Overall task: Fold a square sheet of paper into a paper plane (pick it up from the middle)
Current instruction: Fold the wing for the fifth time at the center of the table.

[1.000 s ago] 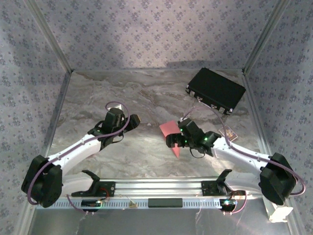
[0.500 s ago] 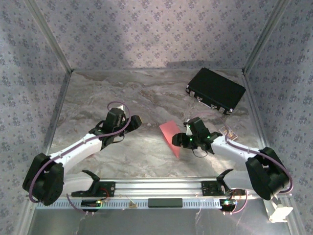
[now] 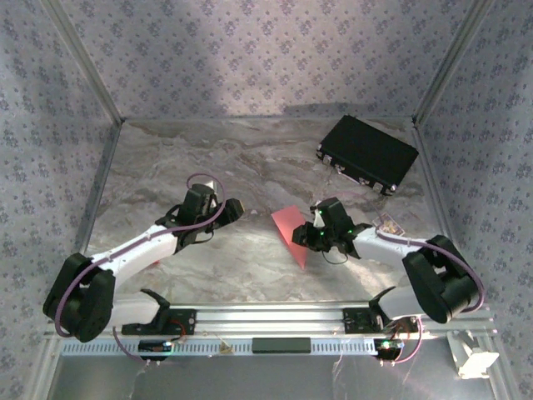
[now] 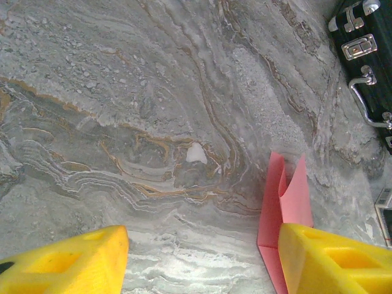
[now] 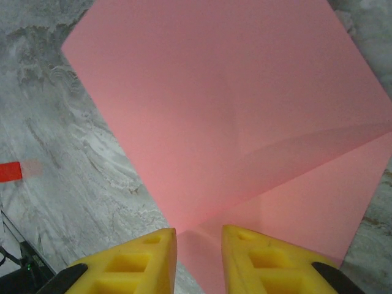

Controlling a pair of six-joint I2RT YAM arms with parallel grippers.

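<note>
Top external view has the left gripper [image 3: 231, 207] partly open and empty, well left of the paper [image 3: 290, 229], which lies between the arms, tip toward the near edge, touching the nearer right gripper [image 3: 311, 237], whose jaws stand a slit apart astride its edge, grip uncertain.

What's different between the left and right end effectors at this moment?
The left end effector has its jaws partly open; the right end effector has them nearly together, with a narrow gap. The left one hangs over the bare marble table, the pink paper just beside it; the right one sits at that paper's edge, and whether it grips is unclear. Both have the same yellow jaws.
</note>
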